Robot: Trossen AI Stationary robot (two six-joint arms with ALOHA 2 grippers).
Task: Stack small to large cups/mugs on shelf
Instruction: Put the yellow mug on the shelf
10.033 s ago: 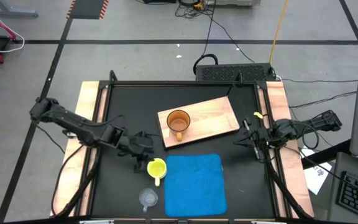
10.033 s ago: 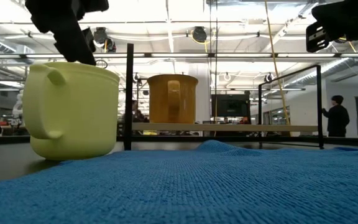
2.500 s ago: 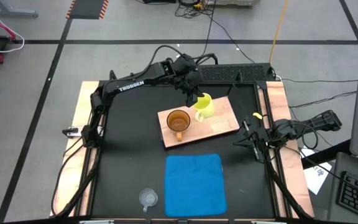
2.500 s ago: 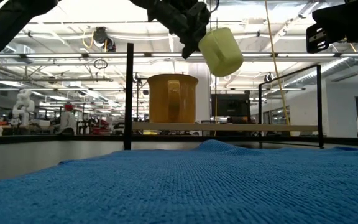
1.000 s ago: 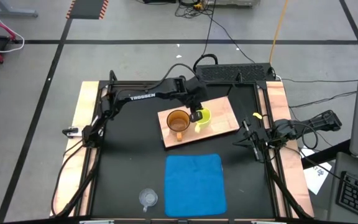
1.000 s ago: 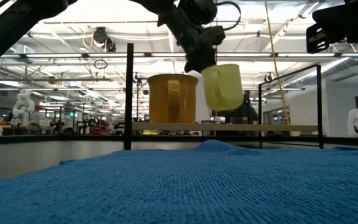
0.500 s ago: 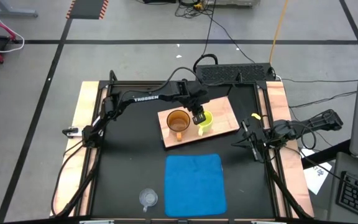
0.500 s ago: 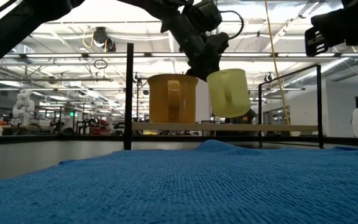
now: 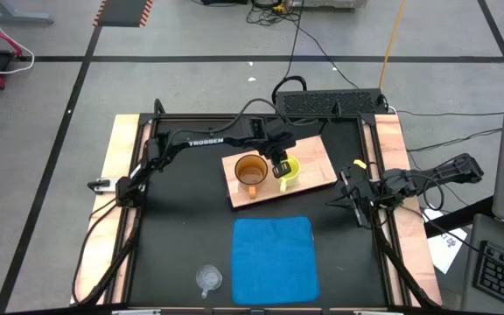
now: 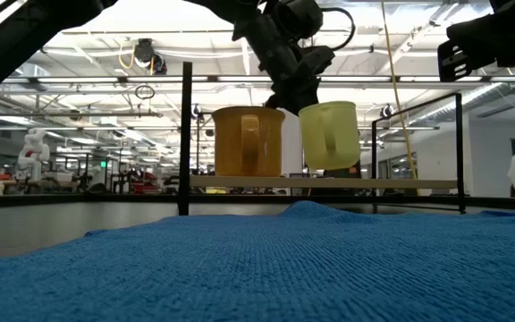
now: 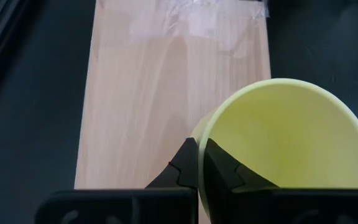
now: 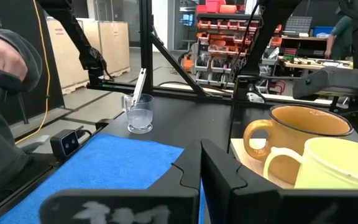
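Left gripper (image 11: 197,163) is pinched tight on the rim wall of the yellow mug (image 11: 284,134), one finger inside, one outside. The mug hangs upright under it, base at or just off the shelf (image 9: 309,162); I can't tell if it's touching. It looks rigid, glazed and probably slick, so the thin rim pinch could swivel; I'd rather take it by the handle or low across the wall. Just beside the gripper, toward the arm's base side, is the amber mug (image 9: 251,170) on the shelf: heavier-looking, stiff, handle is the sane hold. Well away, past the blue mat (image 9: 274,256), is the clear cup (image 9: 208,278): light, likely thin, so squeeze gently mid-wall. Right gripper (image 12: 199,163) is parked at the table's right edge, fingers together, empty.
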